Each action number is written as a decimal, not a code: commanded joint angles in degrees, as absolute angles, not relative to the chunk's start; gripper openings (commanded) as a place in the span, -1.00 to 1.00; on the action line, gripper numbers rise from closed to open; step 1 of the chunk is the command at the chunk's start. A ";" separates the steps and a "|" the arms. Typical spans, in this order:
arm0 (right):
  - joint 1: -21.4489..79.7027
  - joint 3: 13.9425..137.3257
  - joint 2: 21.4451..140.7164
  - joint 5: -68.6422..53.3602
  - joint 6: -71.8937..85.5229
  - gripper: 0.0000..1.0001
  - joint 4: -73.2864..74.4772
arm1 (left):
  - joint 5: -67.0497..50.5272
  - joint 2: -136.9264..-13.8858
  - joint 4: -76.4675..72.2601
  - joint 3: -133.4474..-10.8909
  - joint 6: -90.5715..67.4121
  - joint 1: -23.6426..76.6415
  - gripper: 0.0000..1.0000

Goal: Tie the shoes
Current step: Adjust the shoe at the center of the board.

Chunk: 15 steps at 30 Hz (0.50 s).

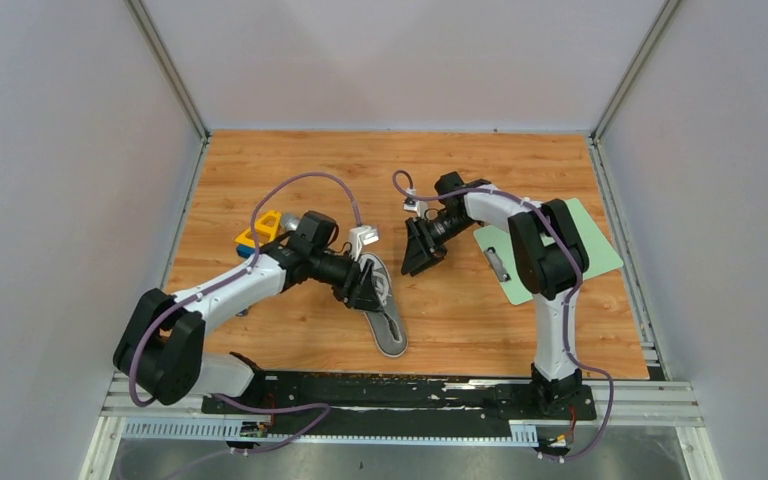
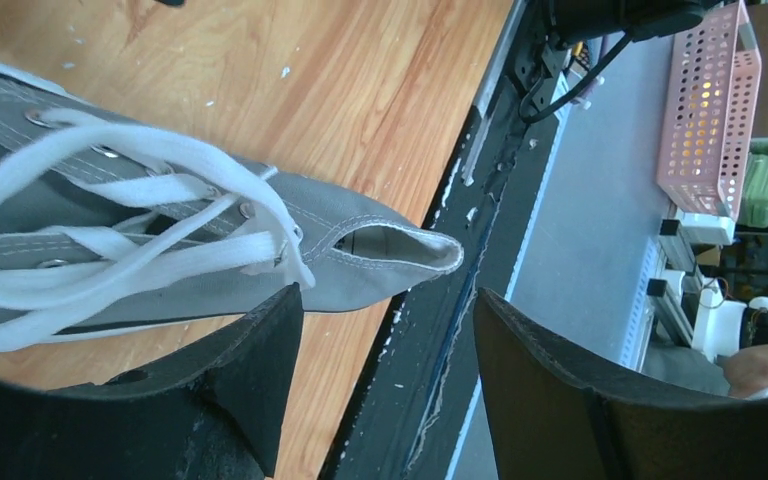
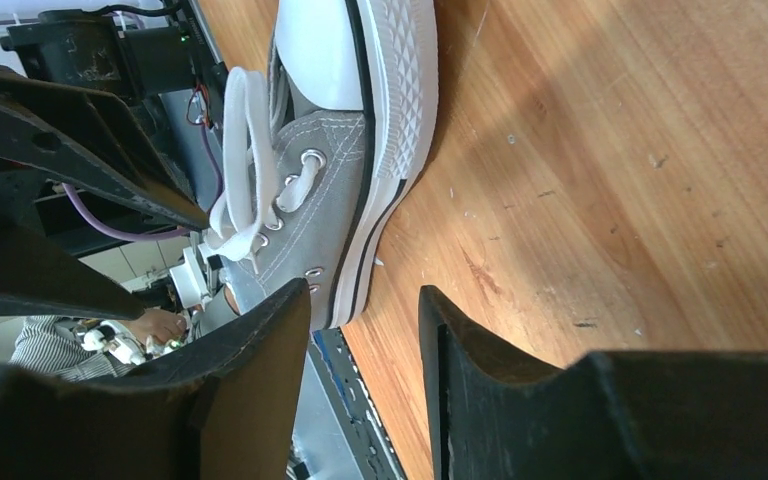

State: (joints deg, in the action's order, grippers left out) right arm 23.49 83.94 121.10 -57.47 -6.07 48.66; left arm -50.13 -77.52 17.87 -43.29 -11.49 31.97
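The grey shoe (image 1: 392, 335) lies on the wooden table between the arms, its heel toward the near rail. My left gripper (image 1: 366, 290) hovers over its middle. In the left wrist view the white laces (image 2: 110, 230) lie loose and crossed over the tongue, and the shoe's heel collar (image 2: 380, 250) sits just beyond the left gripper (image 2: 390, 330), which is open and holds nothing. My right gripper (image 1: 422, 252) stands to the right of the shoe's toe end, apart from it. It is open (image 3: 365, 310) and empty, facing the shoe's side (image 3: 330, 190), white toe cap and laces (image 3: 240, 150).
A pale green mat (image 1: 580, 250) with a small metal piece (image 1: 497, 262) lies under the right arm. Yellow and blue blocks (image 1: 260, 232) sit behind the left arm. A black rail (image 1: 400, 392) runs along the near table edge. A pink basket (image 2: 705, 110) stands off the table.
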 commanded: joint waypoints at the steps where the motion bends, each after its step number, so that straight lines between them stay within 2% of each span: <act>1: 23.46 83.88 115.30 -57.95 -6.50 -0.09 48.42 | -51.32 -73.05 20.81 -47.94 -9.38 28.43 0.40; 7: 24.84 84.78 113.39 -60.02 -3.96 0.05 48.25 | -35.01 -69.66 22.81 -46.91 -12.13 21.53 0.38; 15: 29.74 89.96 119.83 -60.35 -2.91 0.17 49.26 | -37.49 -74.17 16.29 -43.49 -19.87 21.01 0.31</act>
State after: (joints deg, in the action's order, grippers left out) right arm 27.35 86.15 116.79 -58.57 -4.01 49.15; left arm -38.02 -71.88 20.16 -44.58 -15.20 20.99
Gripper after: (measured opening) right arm 0.579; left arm 0.662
